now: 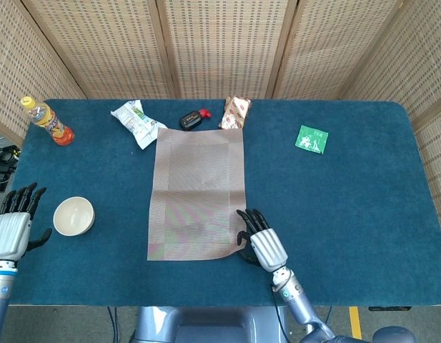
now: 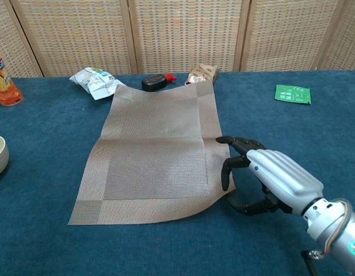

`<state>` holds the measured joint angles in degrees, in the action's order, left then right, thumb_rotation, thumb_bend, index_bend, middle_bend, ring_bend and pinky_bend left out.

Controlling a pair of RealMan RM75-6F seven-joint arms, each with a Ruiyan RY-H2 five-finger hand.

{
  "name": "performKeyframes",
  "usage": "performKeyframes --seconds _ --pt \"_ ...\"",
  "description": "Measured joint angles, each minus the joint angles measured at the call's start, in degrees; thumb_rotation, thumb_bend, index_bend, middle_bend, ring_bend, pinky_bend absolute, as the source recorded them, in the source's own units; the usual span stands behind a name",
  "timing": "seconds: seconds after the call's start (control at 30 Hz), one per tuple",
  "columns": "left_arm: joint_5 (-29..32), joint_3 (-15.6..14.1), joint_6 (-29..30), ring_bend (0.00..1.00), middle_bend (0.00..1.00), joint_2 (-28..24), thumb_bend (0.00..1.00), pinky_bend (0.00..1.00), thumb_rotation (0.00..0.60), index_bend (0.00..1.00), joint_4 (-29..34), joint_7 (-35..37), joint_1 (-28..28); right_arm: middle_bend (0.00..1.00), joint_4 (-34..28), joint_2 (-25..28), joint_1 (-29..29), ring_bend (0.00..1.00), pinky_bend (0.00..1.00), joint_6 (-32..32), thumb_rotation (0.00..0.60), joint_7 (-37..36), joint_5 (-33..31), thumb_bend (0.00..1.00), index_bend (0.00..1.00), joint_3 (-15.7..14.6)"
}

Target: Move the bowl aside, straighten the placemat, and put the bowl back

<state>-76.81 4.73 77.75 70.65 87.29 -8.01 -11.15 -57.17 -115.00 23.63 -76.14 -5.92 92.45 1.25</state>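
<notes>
Placemat (image 1: pixel 199 191) lay lengthwise at mid-bench (image 1: pixel 349 200), where we found its near right corner lifted and pinched by the right robot hand (image 2: pixel 269 178), fingers (image 2: pixel 228 172) curled over the edge and thumb beneath. We recorded the bowl (image 1: pixel 73 216) set aside at the left, just beside the left robot hand (image 1: pixel 11 227), which held nothing, fingers extended and apart.

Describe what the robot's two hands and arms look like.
Both hands, the right hand and the left hand, have a ribbed silver-white back and black fingers. The right forearm is metallic grey-blue with a silver wrist ring, thin coloured wires and a small teal light.
</notes>
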Motion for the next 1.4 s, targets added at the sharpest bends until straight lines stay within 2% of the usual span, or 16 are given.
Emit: performKeyframes --seconds 0.27,0.73,0.93,1.4 --pt "-0.3 0.2 1.0 0.0 0.0 -0.4 0.3 0.0 0.6 0.08 0.6 0.0 0.4 0.14 -2.1 1.1 -0.5 0.0 0.0 -0.6 0.6 1.1 0.1 0.59 0.6 -0.4" --pt "-0.4 0.3 0.9 0.0 0.0 -0.4 0.3 0.0 0.6 0.08 0.7 0.0 0.4 0.15 -5.2 2.7 -1.3 0.0 0.0 -1.6 0.6 3.0 0.5 0.58 0.62 -0.9" --pt "-0.6 0.2 0.9 0.0 0.0 -0.3 0.3 0.0 0.6 0.08 0.6 -0.3 0.3 0.15 -7.1 4.3 -2.2 0.0 0.0 -4.6 0.6 3.3 2.2 0.57 0.62 -1.6" --pt "-1.4 0.0 1.8 0.0 0.0 0.1 0.3 0.0 0.6 0.08 0.9 -1.9 0.5 0.15 -8.8 15.0 -7.0 0.0 0.0 -13.2 0.6 1.8 5.4 0.56 0.63 -4.8"
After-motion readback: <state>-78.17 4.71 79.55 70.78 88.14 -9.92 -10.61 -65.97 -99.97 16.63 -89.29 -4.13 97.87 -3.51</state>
